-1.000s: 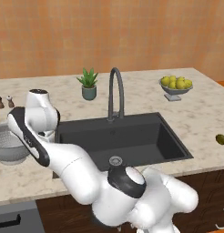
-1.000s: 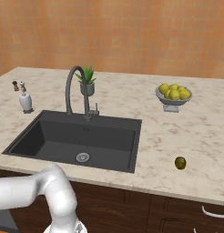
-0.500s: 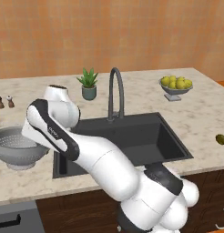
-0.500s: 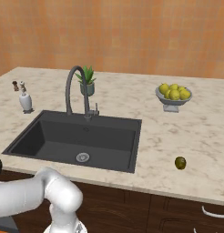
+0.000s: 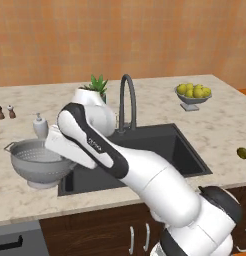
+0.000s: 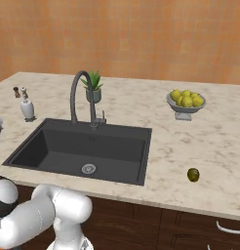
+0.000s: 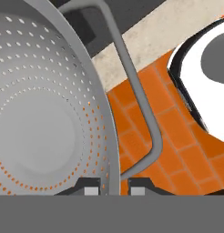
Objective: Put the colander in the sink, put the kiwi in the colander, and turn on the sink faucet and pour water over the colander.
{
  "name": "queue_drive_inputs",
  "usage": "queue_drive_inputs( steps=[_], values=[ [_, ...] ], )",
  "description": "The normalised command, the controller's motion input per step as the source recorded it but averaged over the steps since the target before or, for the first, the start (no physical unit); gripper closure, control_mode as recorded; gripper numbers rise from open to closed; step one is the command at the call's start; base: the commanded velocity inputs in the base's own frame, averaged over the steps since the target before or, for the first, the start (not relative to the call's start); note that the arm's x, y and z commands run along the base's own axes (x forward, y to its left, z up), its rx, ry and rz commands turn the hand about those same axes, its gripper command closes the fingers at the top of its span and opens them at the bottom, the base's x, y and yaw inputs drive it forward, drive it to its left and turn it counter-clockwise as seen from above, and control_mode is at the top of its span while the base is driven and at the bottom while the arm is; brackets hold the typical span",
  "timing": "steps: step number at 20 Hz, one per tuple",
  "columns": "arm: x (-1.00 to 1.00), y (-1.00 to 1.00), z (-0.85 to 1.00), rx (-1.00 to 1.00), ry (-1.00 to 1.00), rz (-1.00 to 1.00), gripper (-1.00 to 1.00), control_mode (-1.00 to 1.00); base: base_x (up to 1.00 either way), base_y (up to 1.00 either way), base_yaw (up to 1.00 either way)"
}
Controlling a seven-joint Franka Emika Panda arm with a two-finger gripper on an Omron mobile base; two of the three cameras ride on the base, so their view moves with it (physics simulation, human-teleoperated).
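Colander (image 5: 39, 162) gripped at its rim by the gripper (image 7: 110, 187), hanging just left of the sink (image 5: 160, 150), not yet in; kiwi (image 5: 242, 153) far right on the counter, faucet (image 5: 128, 102) untouched.

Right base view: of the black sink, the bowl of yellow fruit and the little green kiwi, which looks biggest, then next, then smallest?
Largest to smallest:
1. sink
2. bowl of yellow fruit
3. kiwi, though it sits nearer the camera than the bowl.
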Motion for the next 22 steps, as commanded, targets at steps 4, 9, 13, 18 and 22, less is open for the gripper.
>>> queue_drive_inputs(
  steps=[4, 9, 13, 18, 22],
  values=[
    [-0.45, -0.72, 0.16, 0.00, 0.00, -0.16, 1.00, -1.00, 0.00, 0.00, 0.00],
    [-0.53, -0.77, 0.23, 0.00, 0.00, -0.14, 1.00, -1.00, 0.00, 0.00, 0.00],
    [-0.52, -0.75, 0.30, 0.00, 0.00, -0.12, 1.00, -1.00, 0.00, 0.00, 0.00],
    [-0.56, -0.71, 0.45, 0.00, -0.14, -0.05, 1.00, -1.00, 0.00, 0.00, 0.00],
    [-0.44, -0.78, 0.41, 0.00, -0.02, -0.07, 1.00, -1.00, 0.00, 0.00, 0.00]
  ],
)
